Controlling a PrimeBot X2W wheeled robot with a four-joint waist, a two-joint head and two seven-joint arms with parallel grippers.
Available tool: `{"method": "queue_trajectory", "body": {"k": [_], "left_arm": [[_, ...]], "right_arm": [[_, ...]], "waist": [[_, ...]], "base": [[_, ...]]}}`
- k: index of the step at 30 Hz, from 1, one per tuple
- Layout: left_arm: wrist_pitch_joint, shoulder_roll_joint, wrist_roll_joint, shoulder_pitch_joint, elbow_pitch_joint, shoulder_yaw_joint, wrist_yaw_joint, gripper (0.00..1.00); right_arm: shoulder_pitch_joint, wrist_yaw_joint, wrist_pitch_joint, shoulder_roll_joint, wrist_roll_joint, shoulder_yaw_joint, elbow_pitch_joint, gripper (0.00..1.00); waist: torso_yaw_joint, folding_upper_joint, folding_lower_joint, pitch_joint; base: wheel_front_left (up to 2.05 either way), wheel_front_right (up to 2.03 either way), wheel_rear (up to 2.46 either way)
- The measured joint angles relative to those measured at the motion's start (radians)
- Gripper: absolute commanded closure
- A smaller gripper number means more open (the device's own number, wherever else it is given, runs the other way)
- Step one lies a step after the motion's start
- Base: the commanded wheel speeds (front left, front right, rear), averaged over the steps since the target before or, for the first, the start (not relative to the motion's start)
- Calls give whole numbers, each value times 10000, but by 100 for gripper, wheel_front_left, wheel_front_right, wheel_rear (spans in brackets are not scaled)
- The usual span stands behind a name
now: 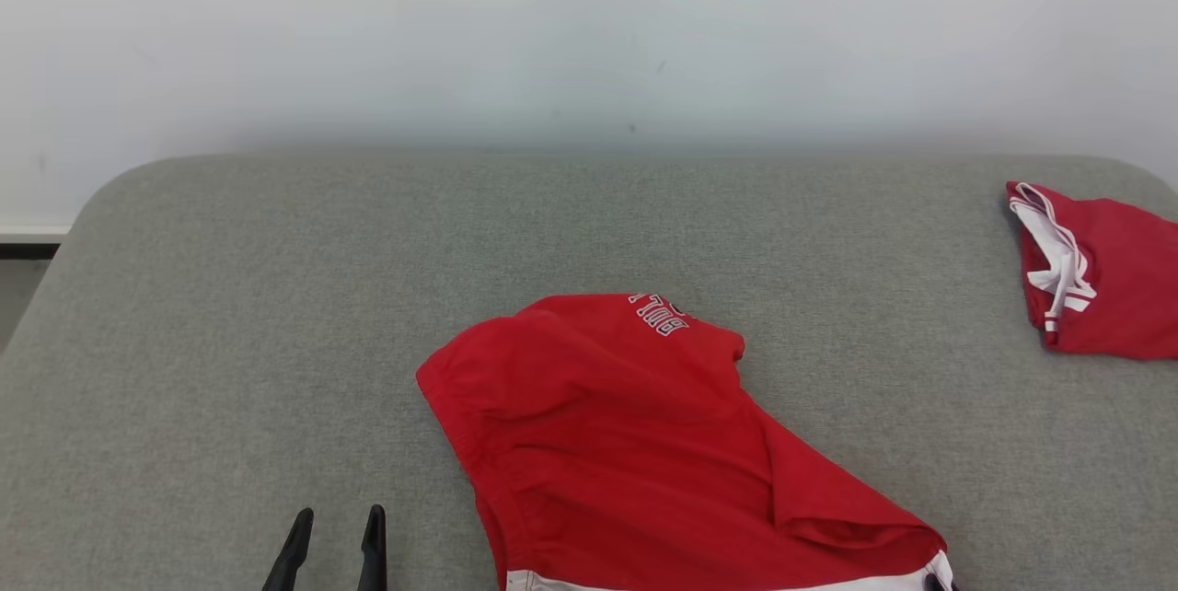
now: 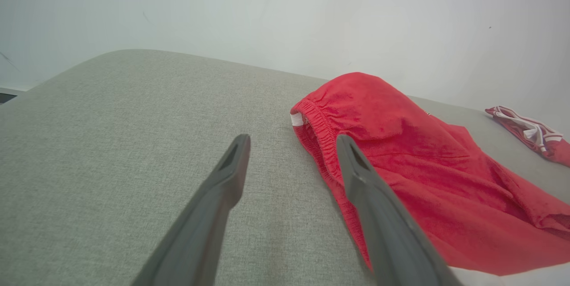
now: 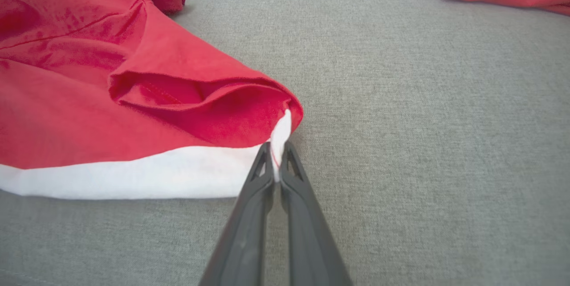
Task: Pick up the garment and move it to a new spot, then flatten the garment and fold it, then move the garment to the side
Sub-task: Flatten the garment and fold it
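right hand [image 3: 277,154] pinches the garment [image 1: 626,425] by its white corner; left hand [image 1: 340,512] gapes just beside it.

Cushion [image 1: 230,296] lies open left of the garment [image 1: 626,425]; another red cloth [image 1: 1104,278] occupies far right.

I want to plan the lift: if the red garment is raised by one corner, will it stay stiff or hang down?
Probably floppy: the red garment lies in soft folds, and its white corner bunches thin between the jaws of the right gripper. Likely light, since the cloth looks thin. Lifted so, the rest would probably hang.
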Motion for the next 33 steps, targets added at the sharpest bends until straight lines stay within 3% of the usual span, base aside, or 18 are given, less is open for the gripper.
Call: {"method": "queue_trajectory", "body": {"k": [1,2,3,15,33], "left_arm": [[0,0,0,13,0,13,0,0],[0,0,0,32,-2,27,-2,0],[0,2,0,53,2,42,-2,0],[0,2,77,200,-105,278,12,0],[0,4,886,-28,-355,1120,-84,0]], "right_arm": [[121,0,86,21,4,-59,-161,100],[222,0,136,56,4,-117,-320,65],[289,0,138,82,-44,-151,-470,0],[174,0,-316,477,-834,-606,-1668,0],[208,0,-803,813,-1135,-736,-3609,0]], "waist": [[-31,0,0,-18],[-61,0,0,-33],[-90,0,0,-46],[-380,0,0,-266],[-694,0,1,-626]], "base": [[0,0,0],[0,0,0],[0,0,0],[0,0,0],[0,0,0]]}}
